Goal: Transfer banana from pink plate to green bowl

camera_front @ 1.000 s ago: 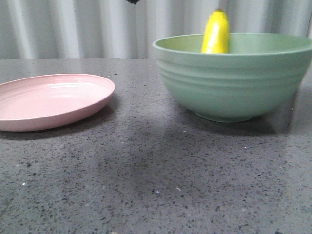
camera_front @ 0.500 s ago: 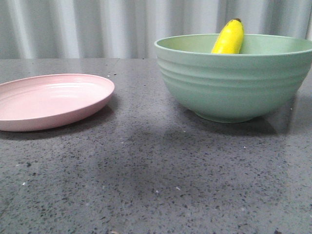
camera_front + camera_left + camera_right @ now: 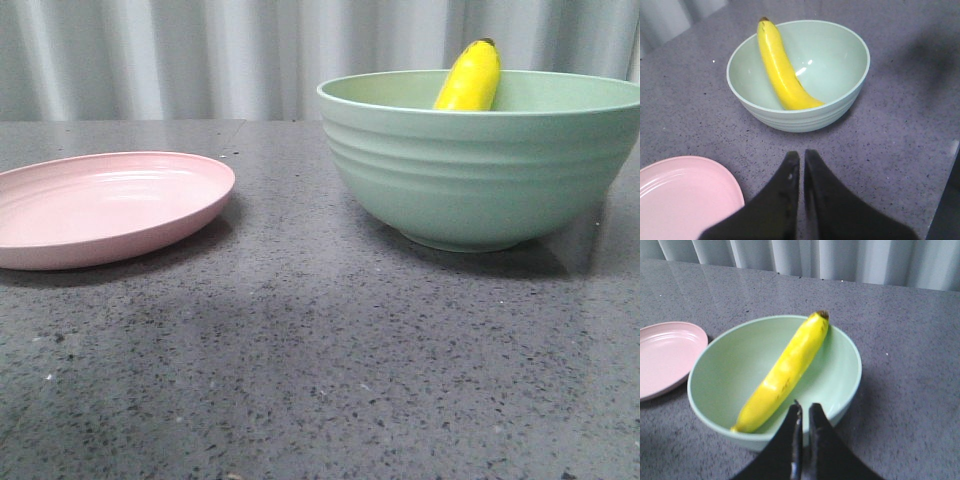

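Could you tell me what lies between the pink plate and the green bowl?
Nothing: in the front view only bare grey speckled tabletop separates the pink plate from the green bowl.

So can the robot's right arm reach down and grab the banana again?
Probably yes. The right end effector hangs just above the banana, which lies uncovered in the green bowl. Its jaws look shut, so they would need to open first.

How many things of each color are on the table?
Yellow: 1, the banana
Green: 1, the bowl
Pink: 1, the plate
Total: 3
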`<control>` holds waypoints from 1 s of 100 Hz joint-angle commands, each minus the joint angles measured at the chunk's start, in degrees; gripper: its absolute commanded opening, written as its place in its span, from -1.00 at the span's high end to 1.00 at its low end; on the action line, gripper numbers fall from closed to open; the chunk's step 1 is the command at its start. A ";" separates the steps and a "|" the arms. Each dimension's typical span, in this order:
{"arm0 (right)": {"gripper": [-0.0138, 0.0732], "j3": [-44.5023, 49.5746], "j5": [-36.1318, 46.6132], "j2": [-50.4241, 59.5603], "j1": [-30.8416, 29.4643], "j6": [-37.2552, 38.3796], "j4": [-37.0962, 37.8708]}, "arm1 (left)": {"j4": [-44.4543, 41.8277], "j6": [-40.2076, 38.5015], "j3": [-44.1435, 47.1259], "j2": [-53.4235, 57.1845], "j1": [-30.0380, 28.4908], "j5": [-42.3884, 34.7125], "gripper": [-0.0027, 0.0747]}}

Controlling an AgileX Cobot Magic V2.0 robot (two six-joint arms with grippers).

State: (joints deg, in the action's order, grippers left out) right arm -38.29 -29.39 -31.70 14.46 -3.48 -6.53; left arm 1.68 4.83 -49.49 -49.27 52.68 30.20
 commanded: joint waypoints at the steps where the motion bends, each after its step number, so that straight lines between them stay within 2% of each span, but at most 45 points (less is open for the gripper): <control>1: 0.83 3.04 5.24 5.34 -0.26 -0.55 0.45 | 0.31 -1.35 4.15 5.86 0.30 -10.36 0.98; 15: 0.83 10.10 7.65 14.29 -0.26 -0.55 0.45 | 0.77 -1.43 13.52 14.78 0.30 -16.20 0.98; 45: 0.83 20.67 8.84 33.76 -0.26 -0.55 0.45 | 2.84 -1.43 28.98 31.18 0.30 -22.55 0.98; 63: 0.83 21.06 7.11 32.36 -0.39 -0.55 0.29 | 3.00 -1.43 32.90 37.05 0.30 -23.67 0.98; 100: 0.83 21.06 7.11 32.36 -0.39 -0.55 0.29 | 3.00 -1.43 33.13 37.47 0.30 -23.15 0.98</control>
State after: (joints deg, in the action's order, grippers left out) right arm -15.85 -26.62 0.64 14.46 -3.48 -6.41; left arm 4.22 3.86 -14.80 -11.27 52.68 12.07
